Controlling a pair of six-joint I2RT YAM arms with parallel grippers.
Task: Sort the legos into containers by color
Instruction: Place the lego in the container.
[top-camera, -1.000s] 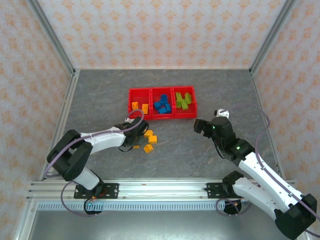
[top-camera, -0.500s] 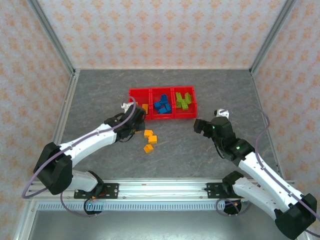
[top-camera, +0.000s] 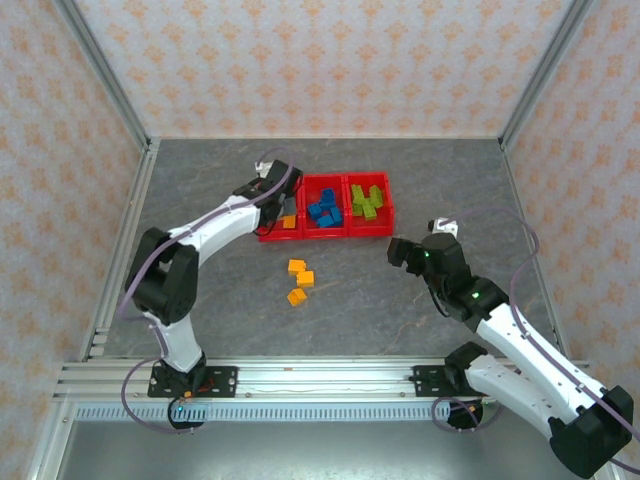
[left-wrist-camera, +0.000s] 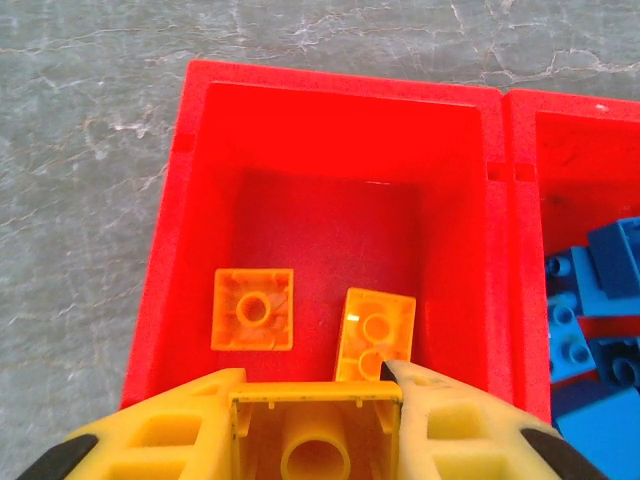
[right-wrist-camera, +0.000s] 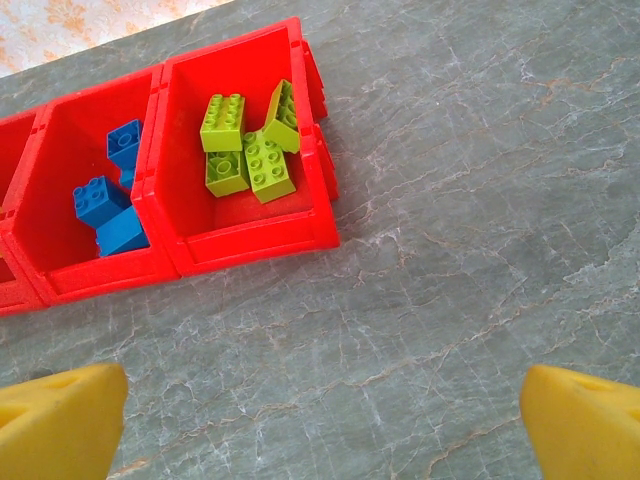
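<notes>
Holding an orange lego (left-wrist-camera: 315, 450) — hollow underside upward — left tool (left-wrist-camera: 315, 395) overhangs bin (left-wrist-camera: 340, 85).

The white left arm (top-camera: 210, 232) reaches far forward, its yellow-fingered left gripper (left-wrist-camera: 315, 445) clamped on an orange plastic lego brick (left-wrist-camera: 315, 430); the right gripper (right-wrist-camera: 322, 425) hovers, fingers spread wide.

This was a robotics lab test cell, not a lived-in room: a grey stone-patterned tabletop (top-camera: 200, 200) was boxed in by aluminium posts (top-camera: 105, 72) holding panels of peach patterned wallpaper (top-camera: 330, 60). A left arm (top-camera: 215, 222) and a right arm (top-camera: 510, 335), both white and black, were bolted to a slotted aluminium rail (top-camera: 320, 376) along the near edge.
</notes>
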